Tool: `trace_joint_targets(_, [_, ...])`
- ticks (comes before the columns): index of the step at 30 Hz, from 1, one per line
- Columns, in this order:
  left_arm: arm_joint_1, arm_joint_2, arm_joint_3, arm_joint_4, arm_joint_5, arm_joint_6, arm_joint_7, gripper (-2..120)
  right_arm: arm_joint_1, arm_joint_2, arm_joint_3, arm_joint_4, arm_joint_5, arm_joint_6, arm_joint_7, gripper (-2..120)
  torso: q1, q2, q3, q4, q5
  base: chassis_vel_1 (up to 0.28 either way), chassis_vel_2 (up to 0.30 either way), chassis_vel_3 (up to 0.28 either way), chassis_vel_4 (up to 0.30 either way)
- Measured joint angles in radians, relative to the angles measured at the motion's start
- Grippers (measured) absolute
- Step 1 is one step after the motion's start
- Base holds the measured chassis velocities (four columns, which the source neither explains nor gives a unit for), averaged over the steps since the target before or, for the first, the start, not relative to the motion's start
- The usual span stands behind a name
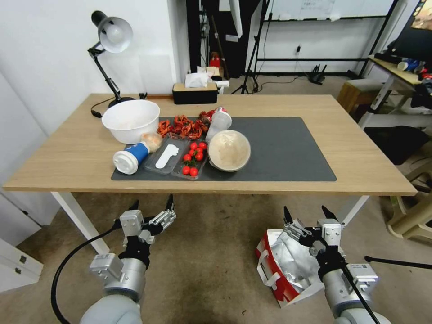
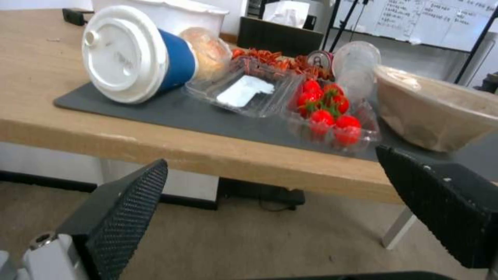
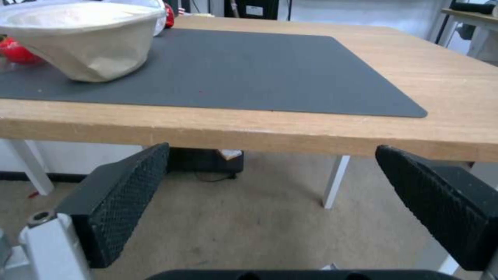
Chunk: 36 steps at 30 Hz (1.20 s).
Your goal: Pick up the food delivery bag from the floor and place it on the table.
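Both grippers, left [image 1: 152,208] and right [image 1: 307,213], hang with fingers spread wide and empty below the near edge of the table [image 1: 67,153]. On the floor [image 1: 211,252] under the right gripper sits the food delivery bag [image 1: 281,265], boxy, red-and-white, mouth open on crinkled silver foil, white loop handles; no writing is legible on it.

Office-lab: whiteboard [image 1: 328,9], tripods [image 1: 252,58], desks [image 1: 396,74]

Bathing in bright, even indoor light, casting soft shadows under the table [image 1: 67,153]. Bending at head-view edges. Blurring slightly across both wrist views, nearest fingertips [image 2: 130,202] softest.
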Motion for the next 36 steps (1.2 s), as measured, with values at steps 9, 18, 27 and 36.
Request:
trace_joint_targets(9, [0.01, 0.008, -0.015, -0.008, -0.001, -0.005, -0.001, 100, 0.007, 0.0, 0.001, -0.009, -0.006, -0.001, 0.0, 100, -0.021, -0.047, -0.027, 0.0, 0.0, 0.0, 0.0, 0.0, 0.0])
trace_joint_targets(18, [0.017, -0.006, -0.001, -0.003, 0.015, -0.011, 0.002, 100, 0.007, 0.0, 0.026, -0.002, 0.012, -0.005, -0.005, 100, -0.036, -0.084, -0.047, 0.0, 0.0, 0.0, 0.0, 0.0, 0.0])
trace_joint_targets(27, [0.011, -0.002, -0.003, 0.007, 0.018, -0.013, 0.006, 100, 0.01, 0.0, 0.033, -0.006, 0.018, -0.007, -0.012, 100, -0.053, -0.124, -0.07, 0.0, 0.0, 0.0, 0.0, 0.0, 0.0])
trace_joint_targets(36, [0.01, -0.002, -0.006, 0.009, 0.017, -0.013, 0.01, 100, 0.014, 0.0, 0.028, -0.014, 0.02, -0.008, -0.017, 100, -0.073, -0.169, -0.096, 0.0, 0.0, 0.0, 0.0, 0.0, 0.0])
